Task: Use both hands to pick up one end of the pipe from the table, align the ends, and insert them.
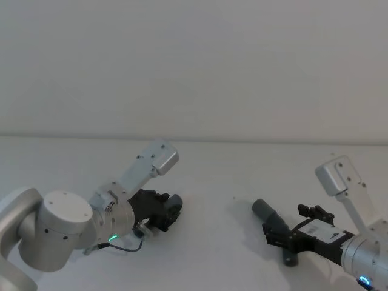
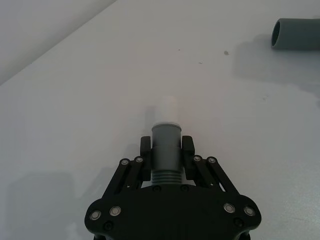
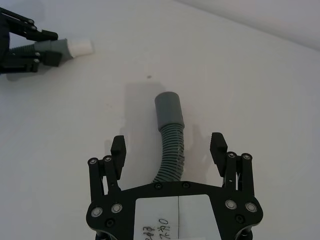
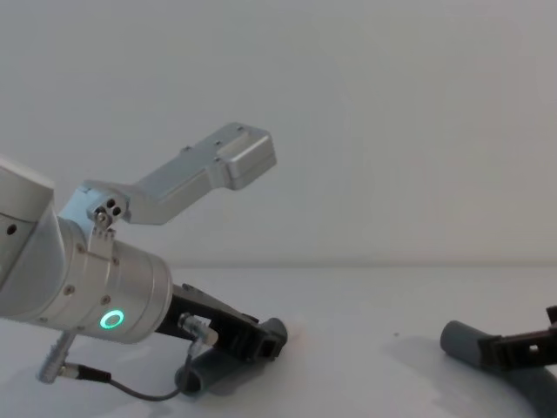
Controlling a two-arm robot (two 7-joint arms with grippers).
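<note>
well, in the head view our left hand (image 1: pixel 165 213) holds the short hose (image 1: pixel 176 202) down at the counter (image 1: pixel 212 260), well apart from the longer hose (image 1: pixel 267 212). in the left wrist view it is closed on the grey cuff (image 2: pixel 165 150), with the white tip (image 2: pixel 167 111) free. in the right wrist view our right hand (image 3: pixel 168 144) stands wide around the longer hose, not gripping. if it closes on the soft ribbed part, we fear the open cuff (image 3: pixel 169 110) may droop and miss the white tip.
</note>
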